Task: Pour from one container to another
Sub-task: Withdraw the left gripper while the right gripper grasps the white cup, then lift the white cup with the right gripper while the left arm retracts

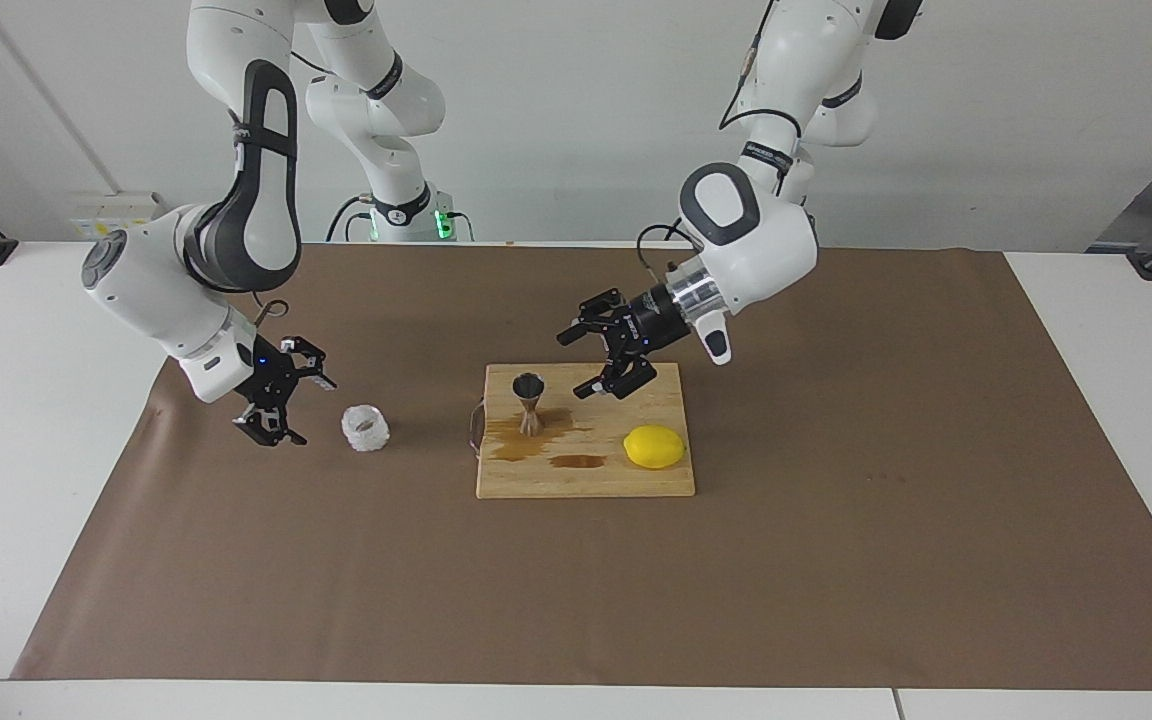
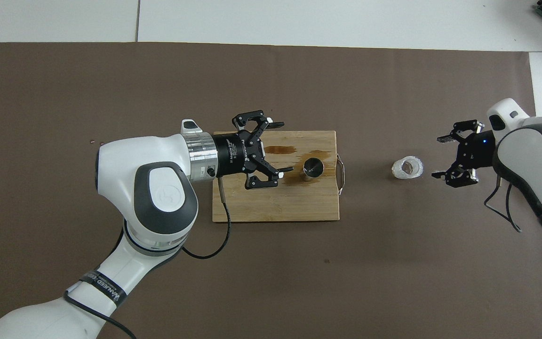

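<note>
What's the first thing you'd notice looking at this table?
Probably the bright yellow lemon on the wooden cutting board, with brown puddles around the shiny jigger standing upright there. The open left gripper hangs over the board, and the open right gripper is beside the glass tumbler.

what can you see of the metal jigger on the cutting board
The jigger is a small shiny steel measure shaped like an hourglass: two cones joined at a narrow waist, the upper mouth dark inside. It stands upright on the wooden cutting board, near the end with the metal handle, toward the right arm's end of the table. Its foot sits in a brown wet patch spread over the wood. Nothing grips or touches it; the open left gripper hangs apart from it over the board.
</note>
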Controlling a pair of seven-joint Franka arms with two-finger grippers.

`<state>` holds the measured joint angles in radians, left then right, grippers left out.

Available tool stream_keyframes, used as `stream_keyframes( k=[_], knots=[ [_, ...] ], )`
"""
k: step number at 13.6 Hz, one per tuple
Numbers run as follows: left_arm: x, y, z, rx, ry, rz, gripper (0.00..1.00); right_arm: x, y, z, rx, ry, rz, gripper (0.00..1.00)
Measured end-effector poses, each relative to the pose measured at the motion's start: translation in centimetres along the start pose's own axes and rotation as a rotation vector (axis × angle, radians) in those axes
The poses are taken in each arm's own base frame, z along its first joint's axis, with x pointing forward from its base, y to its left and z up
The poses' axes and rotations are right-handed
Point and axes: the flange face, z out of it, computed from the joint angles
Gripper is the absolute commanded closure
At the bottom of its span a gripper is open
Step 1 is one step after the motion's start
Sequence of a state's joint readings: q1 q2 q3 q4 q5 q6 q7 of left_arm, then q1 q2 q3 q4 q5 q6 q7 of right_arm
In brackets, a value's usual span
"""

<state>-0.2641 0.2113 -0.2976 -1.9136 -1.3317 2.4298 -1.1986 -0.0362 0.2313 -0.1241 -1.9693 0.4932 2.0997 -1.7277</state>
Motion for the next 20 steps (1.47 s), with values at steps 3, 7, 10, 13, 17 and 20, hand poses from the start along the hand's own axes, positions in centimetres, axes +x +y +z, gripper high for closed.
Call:
stream_keyframes(
  k=[3,7,10,13,17,20],
  knots=[
    [2.2,2.4,-4.7,0.125,0.139,0.123,0.0,-0.7,-0.7,3.0,0.038,0.081,-0.034,0.0],
    [3.8,3.8,-10.2,0.211,0.367,0.282,0.0,-1.9,-0.7,7.5,0.055,0.169,-0.074,0.0],
    [3.8,3.9,-12.3,0.254,0.513,0.385,0.0,-1.1,-0.7,8.9,0.058,0.167,-0.095,0.0],
    [3.3,4.2,-13.3,0.268,0.616,0.471,0.0,-0.8,-0.8,9.1,0.058,0.167,-0.12,0.0],
    [3.3,6.0,-18.0,0.281,0.721,0.668,0.0,-0.9,-0.7,9.2,0.051,0.164,-0.139,0.0],
    [4.1,7.1,-22.5,0.291,0.745,0.809,0.0,-1.0,-0.6,9.2,0.038,0.158,-0.153,0.31]
  ],
)
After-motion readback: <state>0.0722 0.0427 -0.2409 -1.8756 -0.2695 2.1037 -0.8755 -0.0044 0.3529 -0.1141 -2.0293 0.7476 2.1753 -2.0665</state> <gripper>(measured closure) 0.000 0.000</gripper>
